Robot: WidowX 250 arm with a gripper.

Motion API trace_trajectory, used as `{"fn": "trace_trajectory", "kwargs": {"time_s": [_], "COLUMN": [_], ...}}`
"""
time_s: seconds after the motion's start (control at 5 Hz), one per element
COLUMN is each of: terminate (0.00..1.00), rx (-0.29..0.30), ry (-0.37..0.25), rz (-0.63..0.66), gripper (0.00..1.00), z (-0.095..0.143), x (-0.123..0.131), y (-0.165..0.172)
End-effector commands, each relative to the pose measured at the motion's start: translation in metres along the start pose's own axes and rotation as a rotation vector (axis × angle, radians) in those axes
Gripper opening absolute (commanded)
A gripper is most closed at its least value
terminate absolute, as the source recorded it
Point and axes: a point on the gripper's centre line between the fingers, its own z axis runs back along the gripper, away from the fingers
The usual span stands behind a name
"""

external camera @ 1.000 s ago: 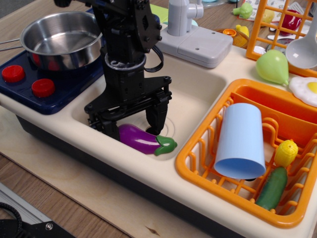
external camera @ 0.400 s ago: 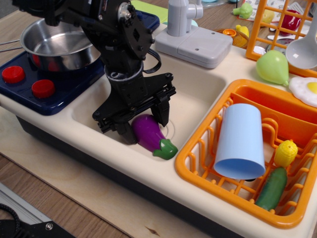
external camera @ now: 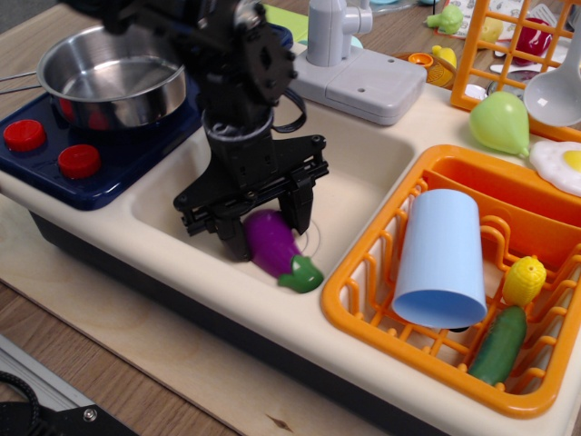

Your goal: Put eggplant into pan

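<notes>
Two gripper (external camera: 265,227) fingers flank the eggplant (external camera: 277,245) inside the sink (external camera: 363,168).

The eggplant (external camera: 276,247) was a small, glossy purple toy with a green stem cap. It lay tilted in the sink, between the two fingers of the gripper (external camera: 266,227), its purple body up among them and its green cap pointing down and away, just below the nearer fingertip. Whether the fingers pressed on it could not be told.

The pan (external camera: 113,74) was round, shiny steel with straight sides and a thin wire handle running off to the side. It sat upright and empty, up and to the left of the gripper, well apart from the eggplant.
</notes>
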Motion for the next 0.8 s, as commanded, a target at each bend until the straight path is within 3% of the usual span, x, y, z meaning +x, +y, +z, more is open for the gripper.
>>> {"fn": "trace_trajectory", "kwargs": {"time_s": [0.0,0.4,0.6], "terminate": [0.00,0.00,0.00], "rx": [0.053,0.153,0.146], "ry": [-0.039,-0.181,-0.216], "rz": [-0.011,-0.015,-0.049], "gripper": [0.00,0.00,0.00], "z": [0.074,0.157,0.165], "x": [0.014,0.031,0.057], "y": [-0.012,0.004,0.026]}}
